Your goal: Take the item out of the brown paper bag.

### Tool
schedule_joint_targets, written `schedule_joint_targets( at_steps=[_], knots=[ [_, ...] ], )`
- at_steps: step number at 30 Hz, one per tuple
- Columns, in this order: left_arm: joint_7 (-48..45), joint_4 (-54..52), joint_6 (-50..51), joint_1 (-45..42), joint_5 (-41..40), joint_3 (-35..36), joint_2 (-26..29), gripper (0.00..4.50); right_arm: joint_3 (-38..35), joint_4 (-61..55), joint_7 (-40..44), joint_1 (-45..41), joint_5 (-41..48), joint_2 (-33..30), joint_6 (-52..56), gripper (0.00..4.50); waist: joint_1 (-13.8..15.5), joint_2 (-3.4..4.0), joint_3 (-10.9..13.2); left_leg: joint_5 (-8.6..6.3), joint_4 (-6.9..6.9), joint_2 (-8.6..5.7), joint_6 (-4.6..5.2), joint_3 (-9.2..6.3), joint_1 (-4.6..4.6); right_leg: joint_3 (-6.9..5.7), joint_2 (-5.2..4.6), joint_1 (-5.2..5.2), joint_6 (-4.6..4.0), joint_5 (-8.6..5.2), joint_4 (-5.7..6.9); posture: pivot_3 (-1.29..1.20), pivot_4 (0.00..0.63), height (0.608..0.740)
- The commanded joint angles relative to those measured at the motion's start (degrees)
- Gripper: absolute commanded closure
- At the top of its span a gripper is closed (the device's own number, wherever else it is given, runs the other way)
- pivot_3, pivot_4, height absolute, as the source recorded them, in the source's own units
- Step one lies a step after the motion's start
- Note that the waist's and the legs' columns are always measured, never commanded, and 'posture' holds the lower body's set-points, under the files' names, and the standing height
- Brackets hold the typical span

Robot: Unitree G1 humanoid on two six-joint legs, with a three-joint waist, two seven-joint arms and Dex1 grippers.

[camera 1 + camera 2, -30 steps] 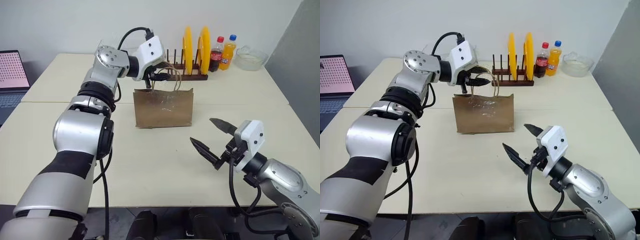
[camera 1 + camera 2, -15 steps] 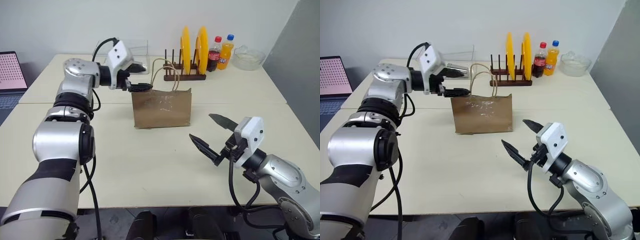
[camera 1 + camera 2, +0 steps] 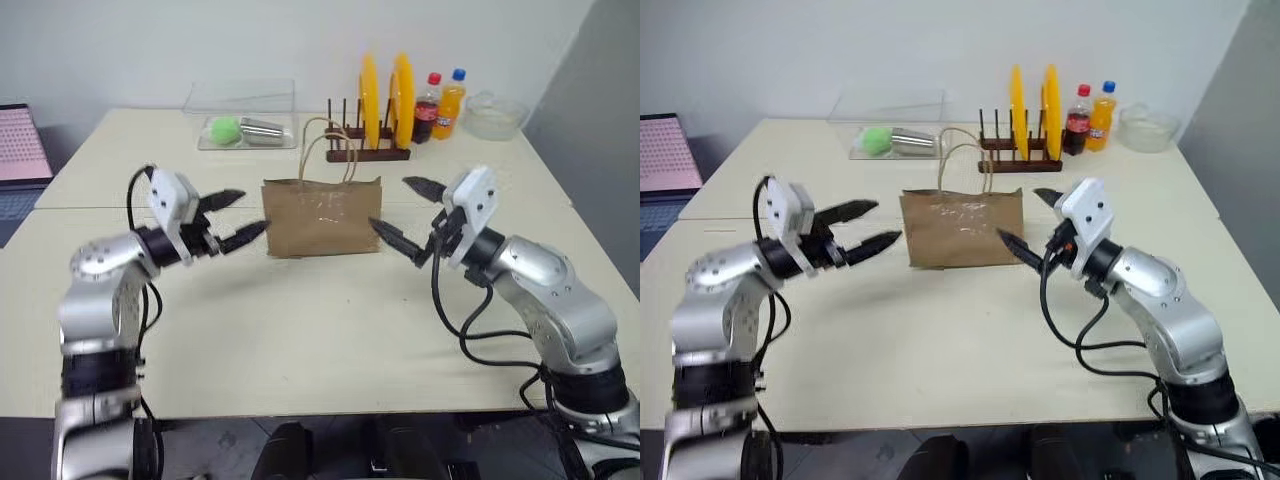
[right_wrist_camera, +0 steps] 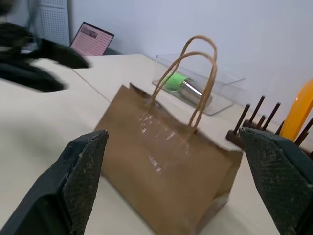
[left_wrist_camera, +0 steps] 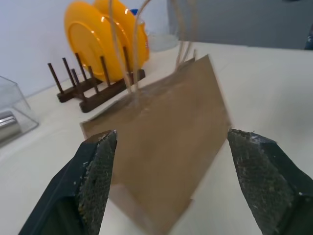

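The creased brown paper bag (image 3: 322,217) stands upright, handles up, between the partly open left gripper (image 3: 232,218) and wide-open right gripper (image 3: 407,212). The right wrist view adds a laptop (image 4: 91,38).

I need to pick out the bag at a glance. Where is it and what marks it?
On the cream table, look to the middle, in front of the wooden rack with two yellow plates. The bag stands upright there between the partly open left gripper and open right gripper. It is the only creased brown paper thing, with two thin tan loop handles rising from its top.
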Motion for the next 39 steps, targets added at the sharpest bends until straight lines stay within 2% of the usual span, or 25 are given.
schedule_joint_targets(
  at_steps=[1,3,6,11,14,18,24,33,39],
  knots=[
    [9.59,-16.16,6.0,5.35,-5.34,2.23,-2.43,0.72,-0.34,8.17,4.11,-6.37,-2.19,0.01,-4.59,0.18,0.54,-0.01,-0.02,0.0,0.01,0.0,0.0,0.0,0.05,0.0,0.0,0.04,0.0,0.0,0.0,0.0,0.15,0.74],
    [14.92,-23.68,6.17,11.25,-5.24,2.03,-5.19,0.72,0.66,16.73,8.2,-12.16,-3.86,0.26,-8.16,0.59,0.51,0.02,-0.03,0.0,0.0,-0.02,0.01,0.1,0.14,0.06,0.01,0.09,0.0,0.0,-0.02,0.0,0.15,0.74],
    [17.77,-29.28,5.98,17.22,-5.08,0.6,-5.98,0.72,2.68,30.3,12.69,-19.62,-7.9,1.12,-15.05,1.62,0.38,0.03,-0.03,0.0,-0.03,0.0,0.01,0.18,0.18,0.11,0.04,0.06,-0.02,0.0,0.01,0.0,0.15,0.74],
    [20.75,-31.16,5.75,22.25,-6.85,1.06,-6.1,0.72,8.45,63.65,14.87,-36.12,-20.09,4.21,-31.61,3.4,-0.3,0.07,-0.02,0.0,-0.09,0.05,0.01,0.32,0.28,0.17,0.1,0.06,-0.11,0.0,0.04,0.0,0.15,0.74],
    [21.0,-31.37,4.56,23.87,-6.11,0.11,-5.02,0.72,11.72,79.28,13.73,-43.78,-26.61,7.13,-37.48,4.47,-0.6,0.07,-0.02,0.0,-0.12,0.06,0.01,0.34,0.25,0.18,0.09,0.04,-0.14,0.0,0.03,0.0,0.15,0.74],
    [20.42,-31.35,2.91,25.0,-5.53,-1.27,-3.72,0.72,16.08,89.62,8.65,-49.17,-35.21,10.17,-42.17,4.47,-0.62,0.08,-0.01,0.0,-0.17,0.07,0.0,0.37,0.18,0.17,0.05,0.01,-0.15,0.01,-0.01,0.0,0.15,0.74],
    [19.92,-30.41,0.78,26.35,-5.37,-2.78,-2.45,0.72,18.99,93.75,10.57,-50.65,-41.8,12.28,-45.08,4.47,-0.61,0.12,0.01,0.0,-0.2,0.06,0.0,0.37,0.17,0.17,0.03,-0.02,-0.16,0.0,-0.04,0.0,0.15,0.74],
    [13.79,-30.74,-4.36,37.41,-3.49,-5.73,1.19,0.72,15.3,85.76,36.82,-47.0,-36.12,9.54,-49.58,4.47,-0.76,0.18,0.05,0.0,-0.59,0.07,0.0,0.36,0.3,0.16,0.04,-0.04,-0.22,-0.04,-0.1,0.0,0.15,0.74],
    [10.07,-30.1,-6.11,39.46,-4.11,-5.93,4.2,0.72,14.79,68.66,49.26,-38.0,-31.38,6.47,-43.55,4.47,-0.68,0.22,0.07,0.01,-0.7,0.08,0.0,0.33,0.34,0.12,0.03,-0.02,-0.26,-0.07,-0.15,0.0,0.15,0.74]
  ],
)
